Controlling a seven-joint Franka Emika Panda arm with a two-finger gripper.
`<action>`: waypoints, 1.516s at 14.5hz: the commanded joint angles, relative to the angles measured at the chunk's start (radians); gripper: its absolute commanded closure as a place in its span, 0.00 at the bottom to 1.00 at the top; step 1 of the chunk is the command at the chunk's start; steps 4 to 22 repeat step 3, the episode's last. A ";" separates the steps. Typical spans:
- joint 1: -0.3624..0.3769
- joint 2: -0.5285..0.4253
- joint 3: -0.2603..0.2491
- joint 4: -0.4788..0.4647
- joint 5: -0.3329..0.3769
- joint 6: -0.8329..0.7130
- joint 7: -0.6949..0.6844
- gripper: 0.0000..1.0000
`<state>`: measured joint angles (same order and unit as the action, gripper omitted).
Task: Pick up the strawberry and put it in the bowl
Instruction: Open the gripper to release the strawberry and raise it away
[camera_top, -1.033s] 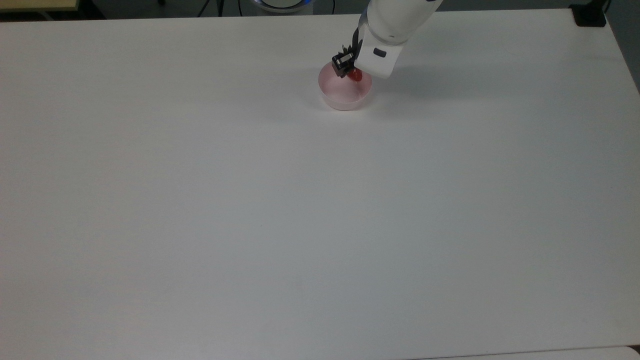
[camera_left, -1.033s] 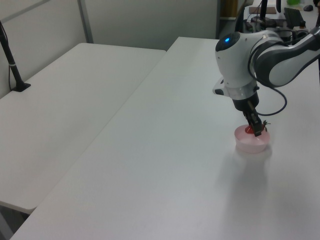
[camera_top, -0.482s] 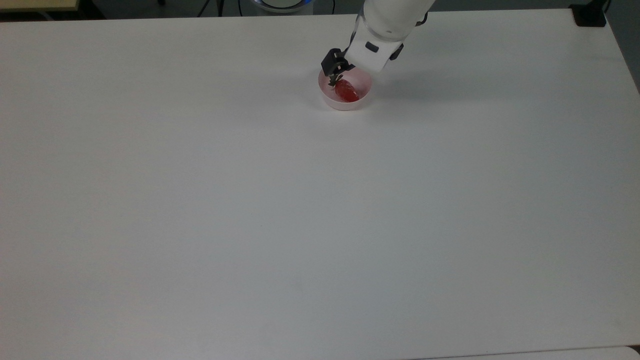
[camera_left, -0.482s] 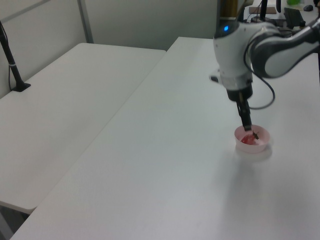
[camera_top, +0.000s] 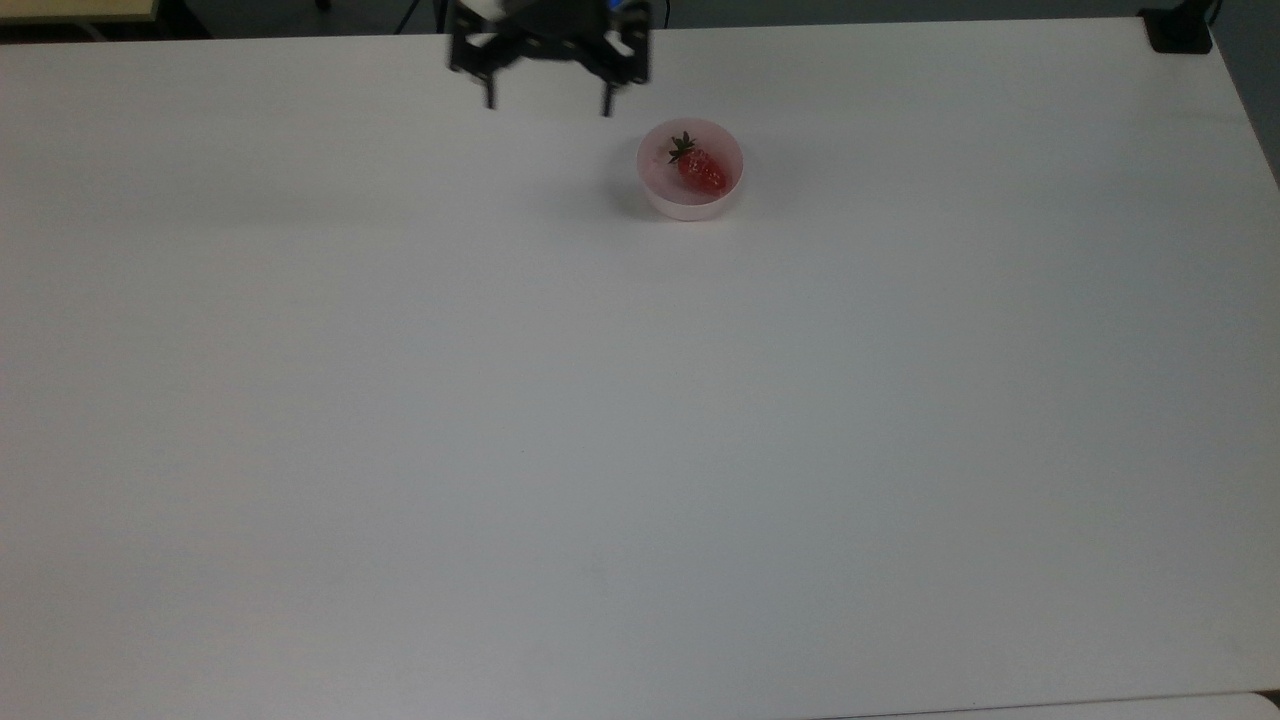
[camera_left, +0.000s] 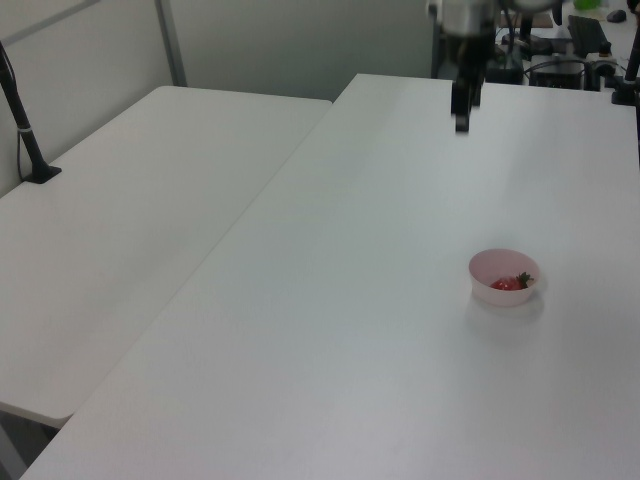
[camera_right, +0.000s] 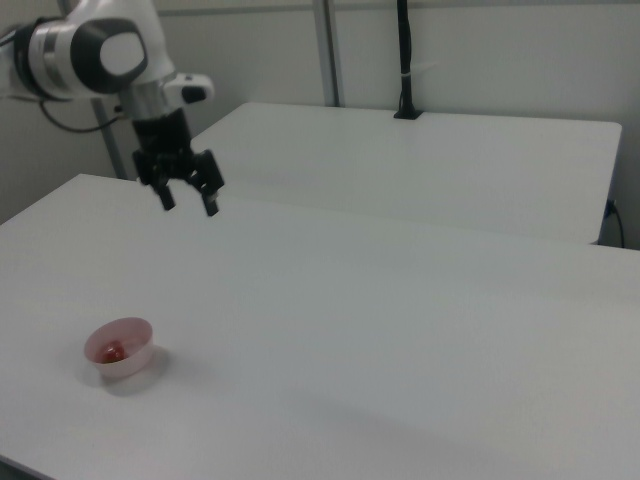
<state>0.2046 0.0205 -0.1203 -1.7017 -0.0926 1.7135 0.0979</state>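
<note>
In the top view the lower part of the frame is the bare white table (camera_top: 640, 450), and nothing lies there. Higher, in the upper middle of the frame, the bowl (camera_top: 691, 169) stands on the table, and the strawberry (camera_top: 700, 168) lies inside it, on its side, with the green cap toward the upper left. The left view shows the same at the right middle of the frame: the bowl (camera_left: 504, 277) with the red fruit (camera_left: 508, 284) low inside, below the rim. I judge that it rests there because it was let go into the bowl, so the task looks finished.

Farther up, at the top edge of the top view, the gripper (camera_top: 546, 102) hangs high over the table, well apart from the bowl. Its two fingers are spread wide and hold nothing, which the right view also shows at its upper left (camera_right: 186, 201).

Half a second ago the gripper was just at the bowl's rim, over the strawberry; now it has gone up and away. The strawberry has stayed in the bowl in about the same place.
</note>
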 joint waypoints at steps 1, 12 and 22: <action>-0.129 0.012 0.086 0.074 0.011 -0.041 0.019 0.00; -0.143 0.010 0.090 0.074 0.011 -0.037 0.017 0.00; -0.143 0.010 0.090 0.074 0.011 -0.037 0.017 0.00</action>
